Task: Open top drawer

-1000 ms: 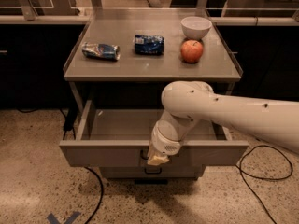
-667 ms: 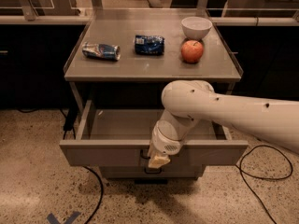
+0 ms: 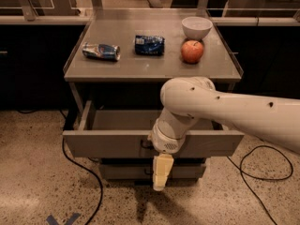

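The top drawer [image 3: 108, 143] is a wide grey metal drawer under the table top. It stands pulled out, and its inside looks empty where I can see it. A bit of its dark wire handle [image 3: 146, 144] shows at the middle of the front. My gripper [image 3: 160, 175] hangs in front of the drawer front at its centre, pointing down, just below the handle. The white arm [image 3: 220, 111] reaches in from the right and hides the right part of the drawer's inside.
On the table top [image 3: 154, 67] lie a crushed can [image 3: 101, 51], a blue bag [image 3: 149, 45], a red apple [image 3: 192, 51] and a white bowl [image 3: 197, 27]. A lower drawer [image 3: 124, 170] is closed. Black cables [image 3: 82, 168] run over the floor on both sides.
The gripper has moved a little higher in front of the drawer front. The drawer stands a little less far out than before.
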